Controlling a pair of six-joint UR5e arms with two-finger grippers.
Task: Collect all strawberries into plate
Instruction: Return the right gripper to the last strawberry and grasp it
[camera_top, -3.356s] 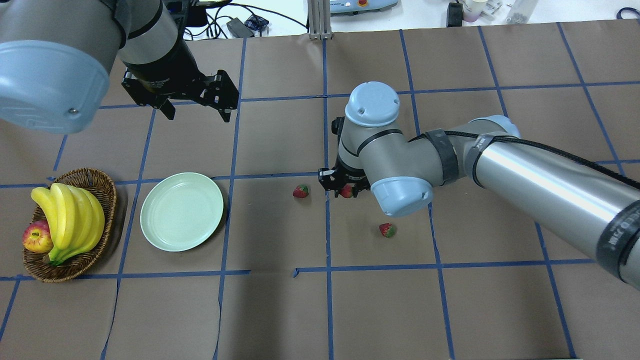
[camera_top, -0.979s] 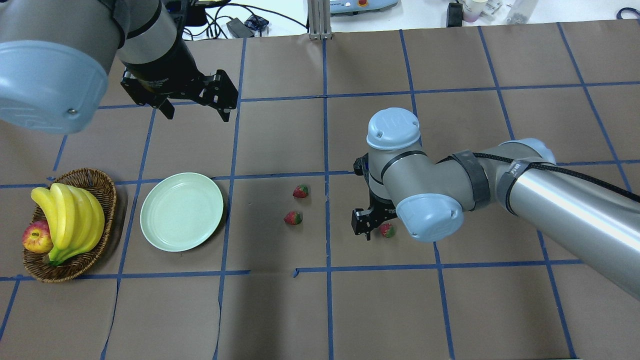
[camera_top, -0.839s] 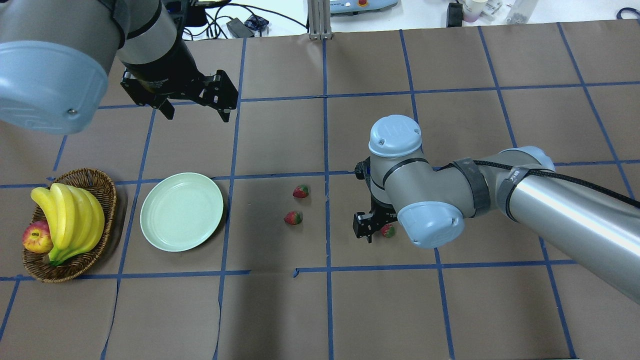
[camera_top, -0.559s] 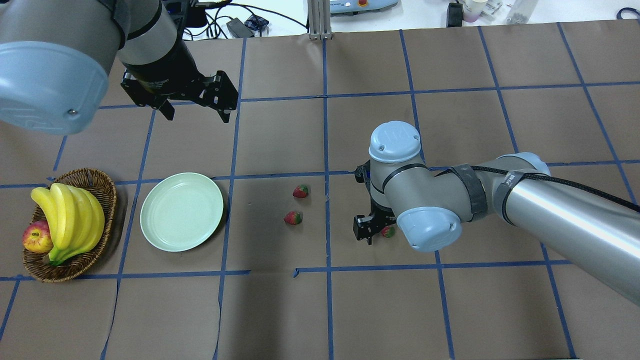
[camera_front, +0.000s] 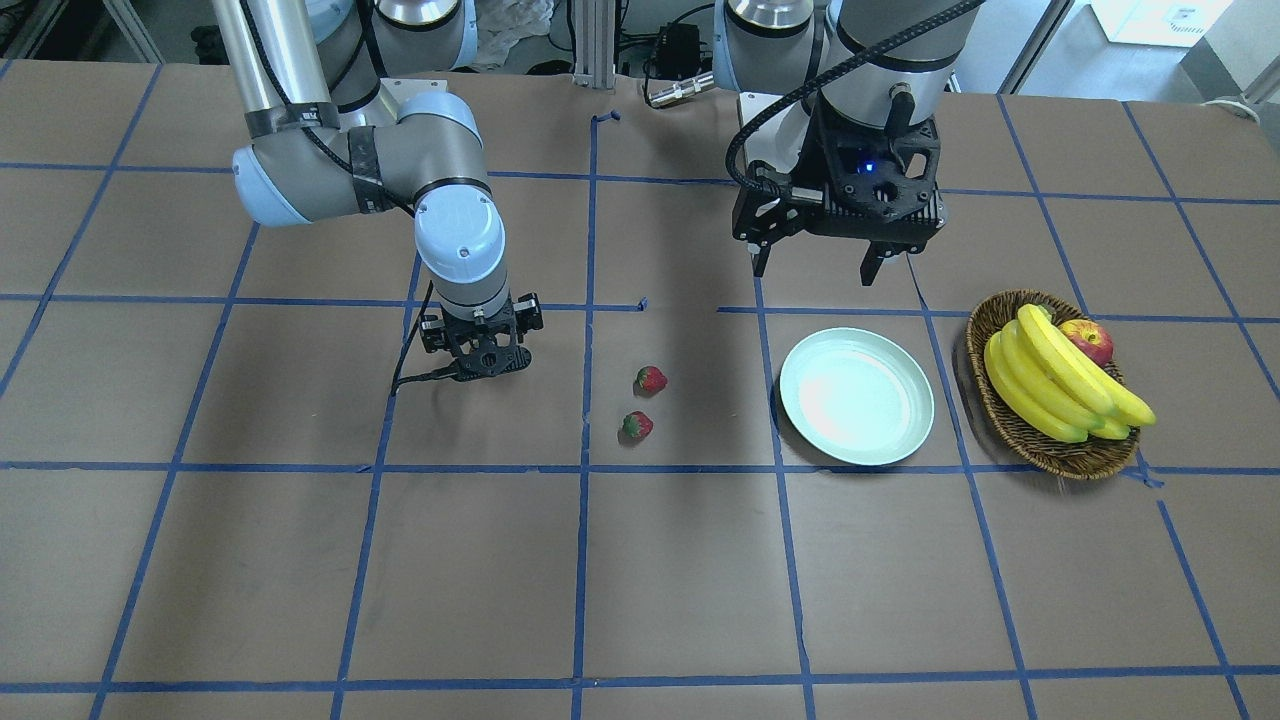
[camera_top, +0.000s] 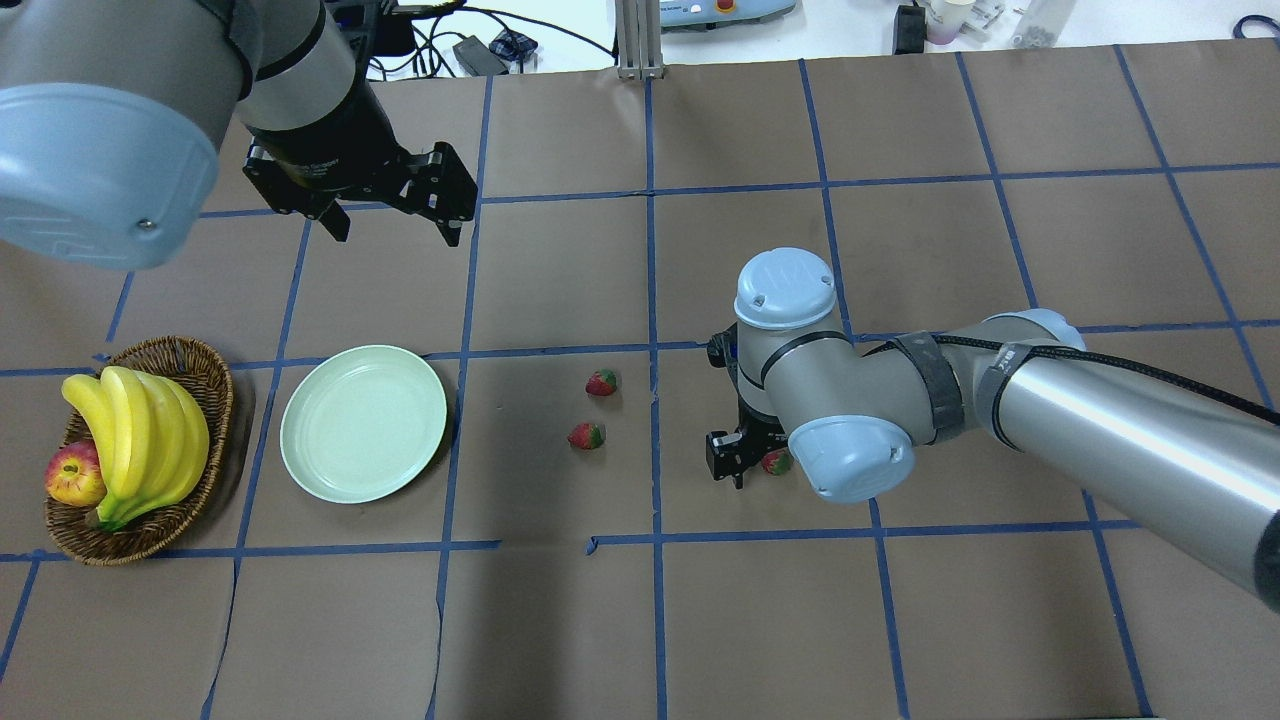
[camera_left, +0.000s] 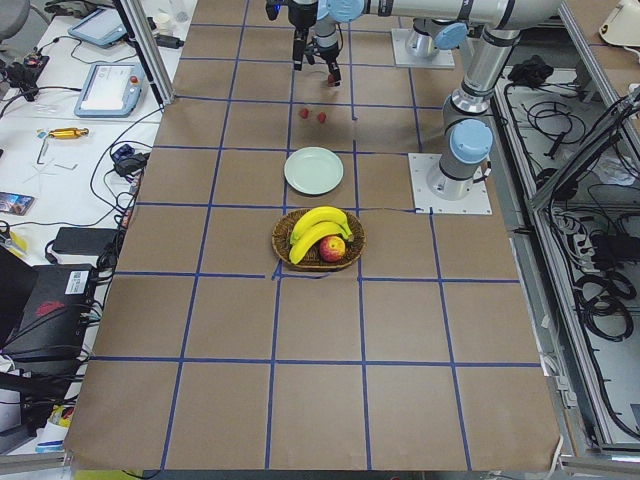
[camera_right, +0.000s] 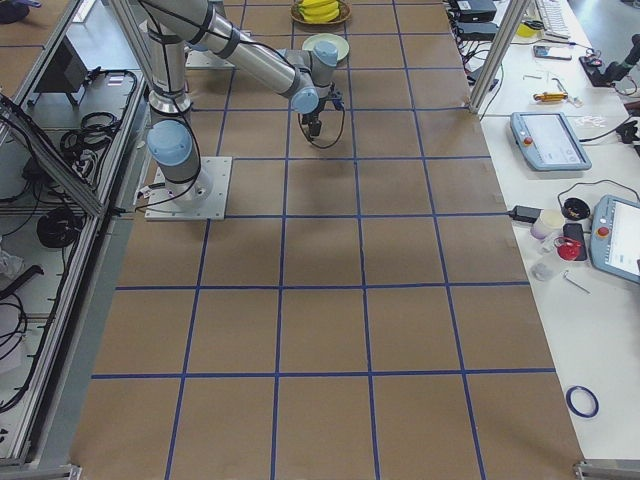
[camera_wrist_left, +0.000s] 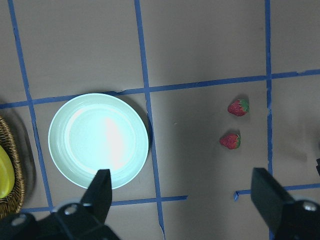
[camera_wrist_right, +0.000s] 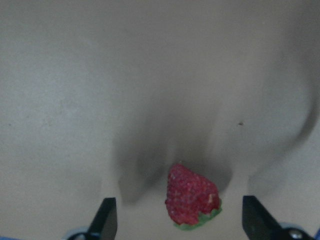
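Three strawberries lie on the brown table. Two sit near the middle (camera_top: 601, 382) (camera_top: 586, 435), also in the front view (camera_front: 651, 379) (camera_front: 636, 426) and left wrist view (camera_wrist_left: 238, 107) (camera_wrist_left: 230, 141). The third strawberry (camera_top: 775, 462) (camera_wrist_right: 192, 196) lies between the fingers of my right gripper (camera_top: 750, 465) (camera_wrist_right: 180, 220), which is open, low over the table and not touching the berry. The mint-green plate (camera_top: 363, 422) (camera_front: 856, 395) (camera_wrist_left: 98, 140) is empty, left of the berries. My left gripper (camera_top: 393, 225) (camera_front: 815, 268) (camera_wrist_left: 182, 200) is open and empty, held high beyond the plate.
A wicker basket (camera_top: 205, 365) (camera_front: 1005, 425) with bananas (camera_top: 140, 440) and an apple (camera_top: 75, 475) stands left of the plate. Blue tape lines grid the table. Cables and devices lie past the far edge.
The strawberry that was at my right gripper 3.4 s ago now lies left, near the middle berry. The right gripper moved to the third berry and settled around it. Left arm unmoved.
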